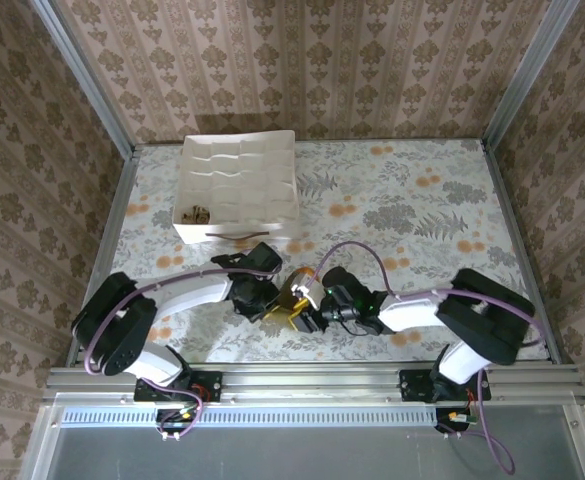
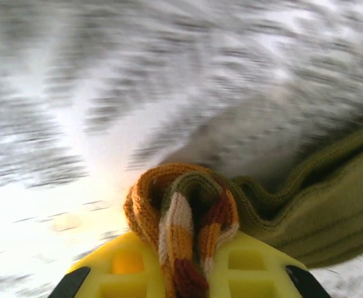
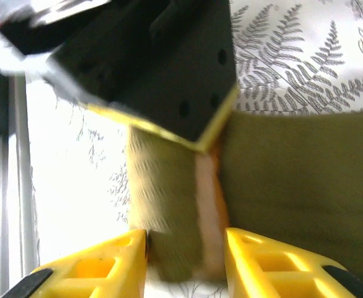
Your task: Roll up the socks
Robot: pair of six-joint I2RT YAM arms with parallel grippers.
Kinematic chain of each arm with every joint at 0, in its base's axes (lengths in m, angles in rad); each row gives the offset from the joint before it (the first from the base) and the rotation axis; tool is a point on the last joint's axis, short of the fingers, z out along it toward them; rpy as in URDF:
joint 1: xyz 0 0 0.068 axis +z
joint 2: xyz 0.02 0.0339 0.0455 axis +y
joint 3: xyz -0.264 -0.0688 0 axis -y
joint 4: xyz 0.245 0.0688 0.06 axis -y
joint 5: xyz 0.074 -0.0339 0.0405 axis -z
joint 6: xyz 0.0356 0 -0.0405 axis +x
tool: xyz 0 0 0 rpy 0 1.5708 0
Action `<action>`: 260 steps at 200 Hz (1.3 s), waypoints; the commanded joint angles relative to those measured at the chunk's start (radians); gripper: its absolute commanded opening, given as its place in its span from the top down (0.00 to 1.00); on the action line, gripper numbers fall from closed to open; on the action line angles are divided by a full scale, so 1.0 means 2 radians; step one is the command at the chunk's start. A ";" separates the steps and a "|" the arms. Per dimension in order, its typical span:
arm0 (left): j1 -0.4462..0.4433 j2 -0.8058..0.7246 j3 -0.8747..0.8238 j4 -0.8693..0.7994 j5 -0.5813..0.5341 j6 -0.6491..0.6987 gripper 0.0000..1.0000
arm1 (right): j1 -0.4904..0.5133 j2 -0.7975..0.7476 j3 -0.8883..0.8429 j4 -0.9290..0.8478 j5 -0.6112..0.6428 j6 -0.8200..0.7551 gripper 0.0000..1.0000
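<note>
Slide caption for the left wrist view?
Left gripper pinches the olive sock's striped cuff; motion-blurred tablecloth behind.

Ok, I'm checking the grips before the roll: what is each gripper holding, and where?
Left gripper pinches the olive sock by its striped cuff. Right gripper straddles an olive-and-orange fold; whether it grips cannot be told.

You're getting a motion-smeared table [image 2: 94,93] in the left wrist view; the olive sock [image 2: 330,211] is running off the right edge, its striped cuff [image 2: 181,217] dropping past the bottom edge.
</note>
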 commanded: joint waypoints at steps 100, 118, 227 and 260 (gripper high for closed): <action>0.013 0.134 0.090 -0.181 0.018 0.009 1.00 | 0.229 0.041 0.098 -0.088 0.407 -0.110 0.53; 0.019 0.134 0.087 -0.176 0.025 0.017 1.00 | 0.231 0.066 0.117 -0.085 0.414 -0.113 0.53; 0.065 0.051 0.073 -0.148 0.044 0.058 0.48 | 0.213 0.158 0.160 -0.198 0.410 -0.028 1.00; 0.097 -0.004 0.088 -0.176 0.019 0.076 0.19 | 0.191 0.134 0.099 -0.154 0.294 0.011 1.00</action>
